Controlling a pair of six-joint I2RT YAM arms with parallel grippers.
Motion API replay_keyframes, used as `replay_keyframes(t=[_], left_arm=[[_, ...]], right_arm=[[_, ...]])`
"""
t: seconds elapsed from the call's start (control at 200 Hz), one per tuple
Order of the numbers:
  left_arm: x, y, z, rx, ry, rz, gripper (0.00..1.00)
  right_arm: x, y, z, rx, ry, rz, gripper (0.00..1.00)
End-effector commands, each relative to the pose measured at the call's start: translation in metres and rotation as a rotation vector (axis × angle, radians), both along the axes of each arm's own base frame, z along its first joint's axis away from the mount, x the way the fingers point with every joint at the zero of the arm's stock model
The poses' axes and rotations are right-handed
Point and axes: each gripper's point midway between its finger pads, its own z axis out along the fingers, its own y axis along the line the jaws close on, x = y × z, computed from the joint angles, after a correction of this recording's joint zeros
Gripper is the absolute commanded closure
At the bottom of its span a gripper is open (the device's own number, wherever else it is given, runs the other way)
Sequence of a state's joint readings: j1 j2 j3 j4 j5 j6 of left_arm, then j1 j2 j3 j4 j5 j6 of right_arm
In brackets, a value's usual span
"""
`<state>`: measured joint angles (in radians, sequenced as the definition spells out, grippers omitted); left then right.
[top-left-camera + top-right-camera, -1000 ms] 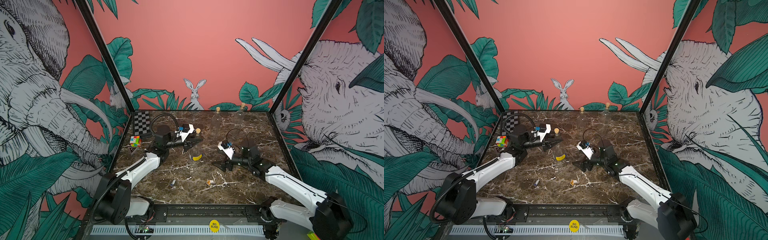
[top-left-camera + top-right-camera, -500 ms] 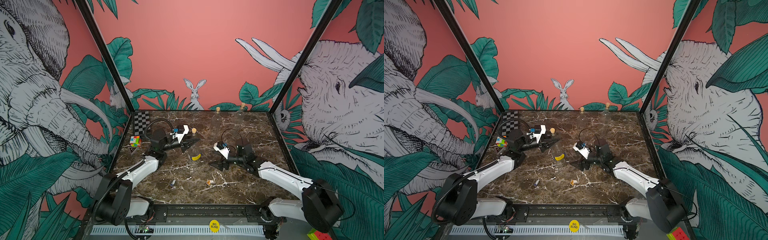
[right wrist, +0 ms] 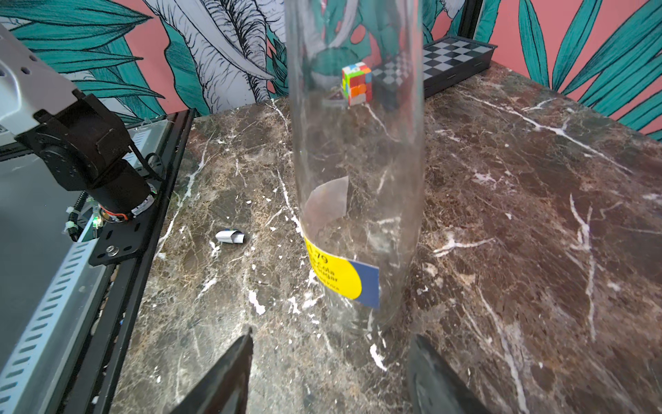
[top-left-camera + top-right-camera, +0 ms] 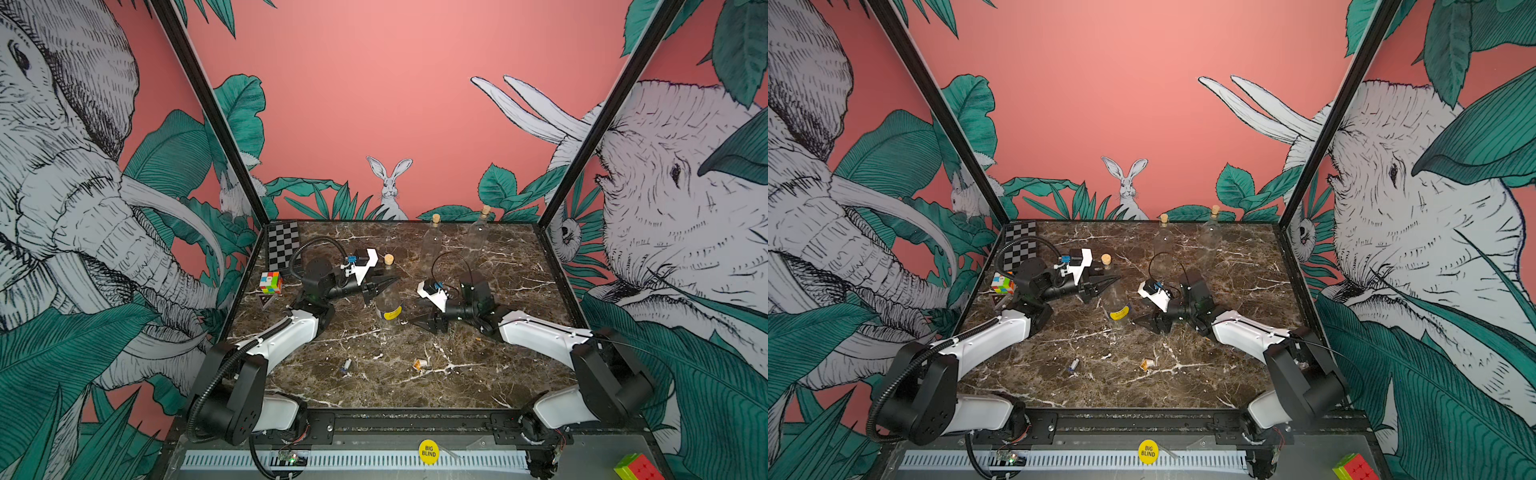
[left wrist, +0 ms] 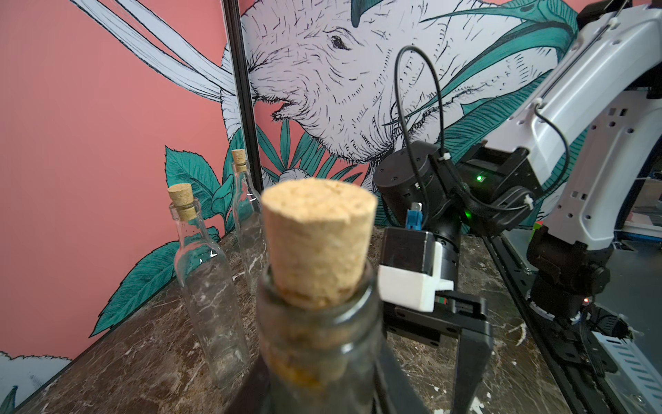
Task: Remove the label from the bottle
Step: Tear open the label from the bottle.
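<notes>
I have the left gripper [image 4: 384, 284] clamped on the bottle [image 4: 386, 300] neck; right gripper [image 3: 331, 337] fingers spread apart, near the label [image 3: 338, 276].

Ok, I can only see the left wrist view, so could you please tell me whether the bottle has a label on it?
Observer: Yes, a yellow and blue label sits low on the bottle, near its base.
Operator: Thank you. Is the right end effector gripping there?
Observer: No, the right end effector is open, its fingertips just short of the glass, down near the base.
Operator: Is anything loose lying nearby?
Observer: A small rolled white scrap lies on the table, apart from the bottle.
</notes>
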<state>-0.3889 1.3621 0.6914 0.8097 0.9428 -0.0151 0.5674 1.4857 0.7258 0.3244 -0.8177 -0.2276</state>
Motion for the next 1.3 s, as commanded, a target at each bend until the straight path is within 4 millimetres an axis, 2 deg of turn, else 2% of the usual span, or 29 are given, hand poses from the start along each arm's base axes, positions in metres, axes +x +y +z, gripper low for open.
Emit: replay_keyframes(t=[0.0,0.26,0.29,0.485,1.296], left_arm=[[0.005,0.004,-0.07,0.117,0.185,0.02,1.0],[0.007,0.004,-0.071,0.121,0.189,0.025,1.0],[0.008,0.004,-0.071,0.121,0.19,0.026,1.0],[0.009,0.003,-0.073,0.124,0.192,0.027,1.0],[0.014,0.005,-0.076,0.124,0.188,0.061,1.0]], right_arm=[[0.007,0.01,0.012,0.056,-0.068,0.04,0.34],[0.014,0.021,0.012,0.083,-0.074,0.07,0.37],[0.015,0.022,0.002,0.07,-0.052,0.071,0.38],[0.014,0.027,-0.001,0.071,-0.044,0.092,0.42],[0.009,0.031,-0.009,0.042,-0.032,0.109,0.58]])
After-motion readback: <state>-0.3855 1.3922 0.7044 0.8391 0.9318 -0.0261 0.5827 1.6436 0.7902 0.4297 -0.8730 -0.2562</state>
